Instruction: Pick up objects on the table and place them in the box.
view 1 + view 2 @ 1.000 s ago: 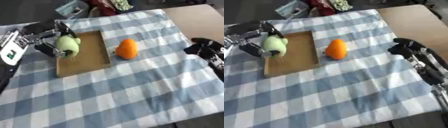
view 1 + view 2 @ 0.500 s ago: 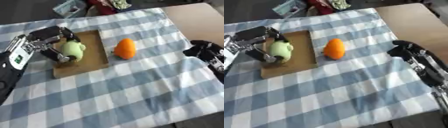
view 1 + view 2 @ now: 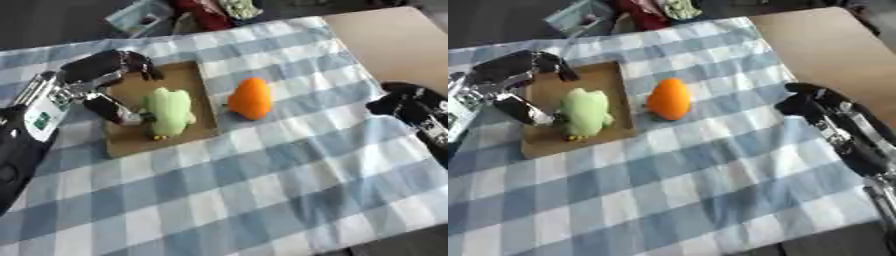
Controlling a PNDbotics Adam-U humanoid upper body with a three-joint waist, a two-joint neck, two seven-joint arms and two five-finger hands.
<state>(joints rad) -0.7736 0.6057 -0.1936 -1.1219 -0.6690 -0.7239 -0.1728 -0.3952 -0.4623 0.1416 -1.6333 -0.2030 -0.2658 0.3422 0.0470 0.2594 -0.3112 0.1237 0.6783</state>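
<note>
No legible text or labels.

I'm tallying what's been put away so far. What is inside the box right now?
A pale green plush toy lies in the flat brown box, with the left hand open around it. The orange object sits outside on the cloth. Anything under the toy is hidden.

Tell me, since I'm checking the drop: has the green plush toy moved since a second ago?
Yes. The green plush toy went from the shallow brown cardboard box's left edge down onto its floor, released by the left robot hand.
</note>
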